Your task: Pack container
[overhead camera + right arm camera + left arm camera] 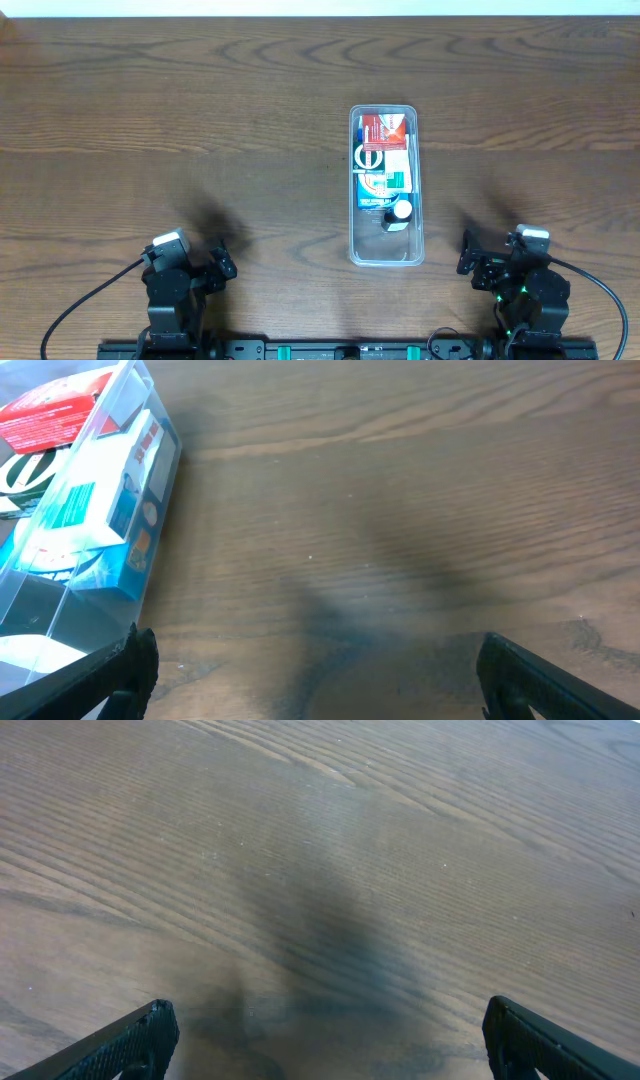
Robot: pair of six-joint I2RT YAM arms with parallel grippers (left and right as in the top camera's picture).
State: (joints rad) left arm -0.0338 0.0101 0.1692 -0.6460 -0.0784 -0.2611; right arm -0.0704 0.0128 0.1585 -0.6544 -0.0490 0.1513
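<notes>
The container (386,256), a long clear plastic tub, lies lengthwise in the middle of the table. It holds a red and white box (384,128), a white and green box (382,168) and a small white-capped bottle (401,211). Its near end is bare. In the right wrist view the container (40,605) is at the left edge with the boxes inside. My left gripper (325,1035) is open and empty over bare wood at the front left (190,262). My right gripper (315,670) is open and empty at the front right (497,255), right of the container.
The wooden table (200,120) spreads all around the container. A pale wall edge runs along the far side. Black cables trail from both wrists at the front edge.
</notes>
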